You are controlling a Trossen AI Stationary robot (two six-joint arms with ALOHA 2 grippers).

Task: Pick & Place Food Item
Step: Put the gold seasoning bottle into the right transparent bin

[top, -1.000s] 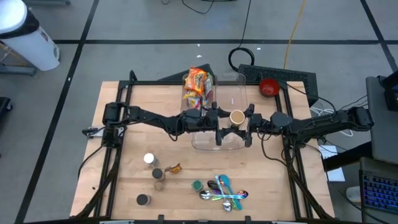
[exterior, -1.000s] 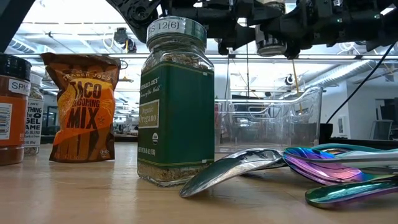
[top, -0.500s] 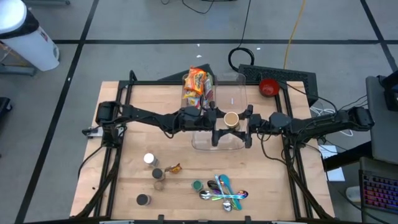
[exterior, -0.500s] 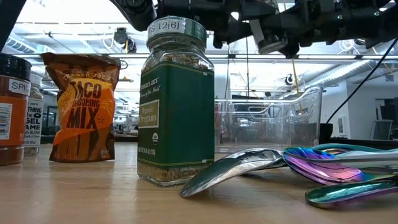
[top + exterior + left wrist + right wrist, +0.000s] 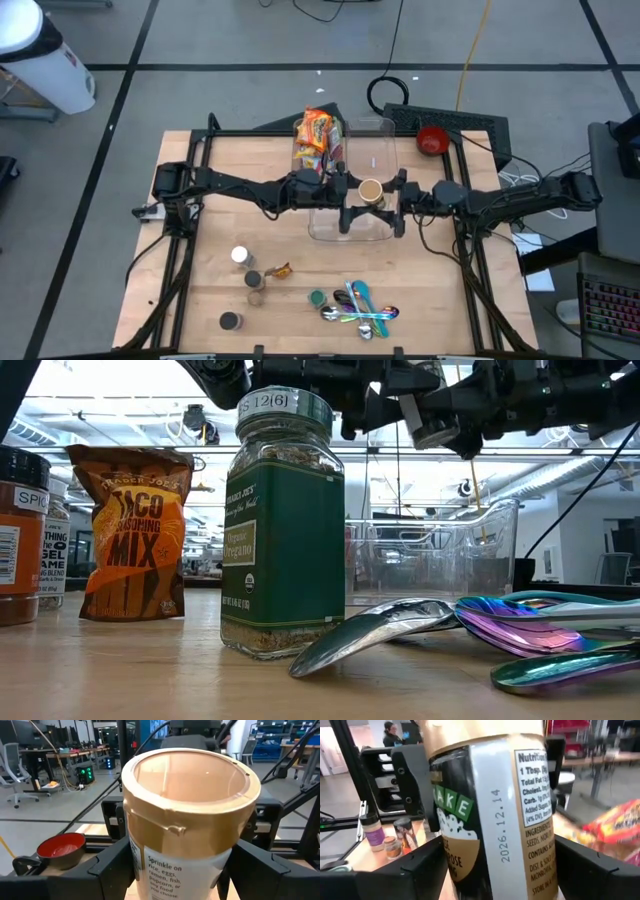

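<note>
Okay, left arm reaches in from the table's [image 5: 215, 230] left edge; the left gripper [image 5: 347, 190] is clamped wide on the gold-lidded seasoning jar [image 5: 370, 190]. We see its fingers [image 5: 117, 865] pressed to both sides of the jar in the left wrist view. The jar is held up in the air over the clear bin [image 5: 372, 128] at table centre, lid up. A snack bag [image 5: 317, 135] leans at the bin's left. Right gripper [image 5: 392, 192] faces the jar from the other side, jaws spread wide either side of it, with no firm grip that we can see. Spice jars [image 5: 248, 280] and spoons [image 5: 362, 310] lie along the near edge.
</note>
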